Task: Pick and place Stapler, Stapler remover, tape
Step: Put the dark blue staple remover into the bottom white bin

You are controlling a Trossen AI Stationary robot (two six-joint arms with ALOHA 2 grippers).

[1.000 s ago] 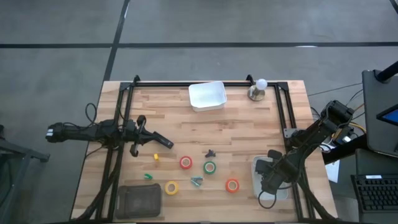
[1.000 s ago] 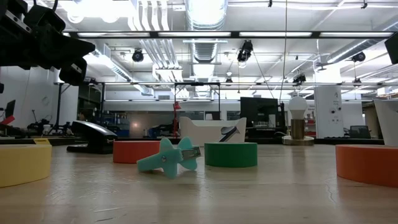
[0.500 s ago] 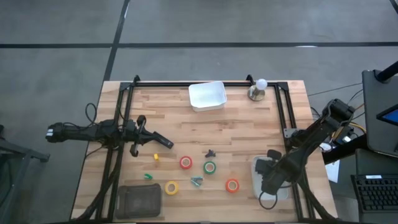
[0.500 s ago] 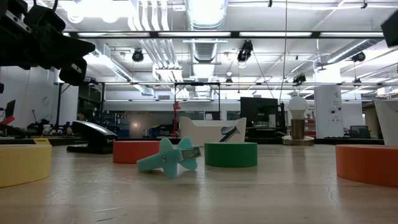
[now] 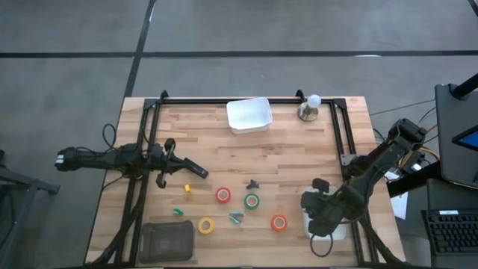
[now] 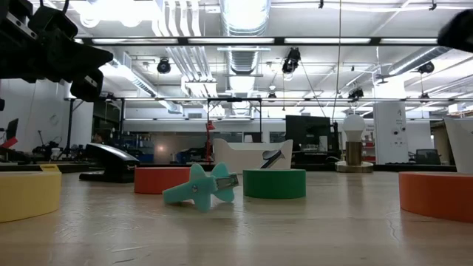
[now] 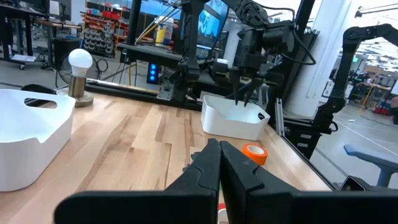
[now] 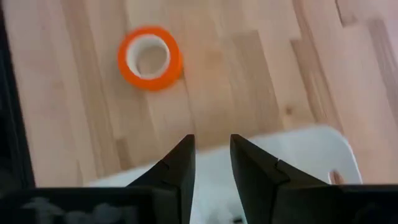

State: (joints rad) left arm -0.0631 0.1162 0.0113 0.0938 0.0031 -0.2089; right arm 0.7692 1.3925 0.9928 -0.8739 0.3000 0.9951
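The right gripper (image 5: 320, 200) hangs over the white bin (image 5: 334, 232) at the table's right front, its fingers (image 8: 176, 163) a little apart and holding nothing; in the right wrist view the bin's rim (image 8: 323, 143) lies just below them, which suggests the bin is where the task's things are meant to go. Closest to it, on the bare wood just beside the bin, lies a red-orange tape roll (image 5: 278, 223), flat with its open centre up, an easy target for a grasp across its wall. Farther toward the middle lie the green tape roll (image 5: 252, 200), the second red roll (image 5: 222, 196) and, nearer the front edge, the yellow roll (image 5: 205, 225). All four are apart from one another.

A teal staple remover (image 5: 236, 217) rests between the yellow and green rolls, and a darker one (image 5: 253, 183) lies just behind the green roll. The black stapler (image 5: 196, 171) lies on the left side, just beside the left gripper (image 5: 169, 153), which waits there with its fingers pressed together and empty.

At the table's rear stand a second white bin (image 5: 249, 114) and a lamp bulb on a base (image 5: 308, 107); a dark pouch (image 5: 166, 239) lies at the front left corner.
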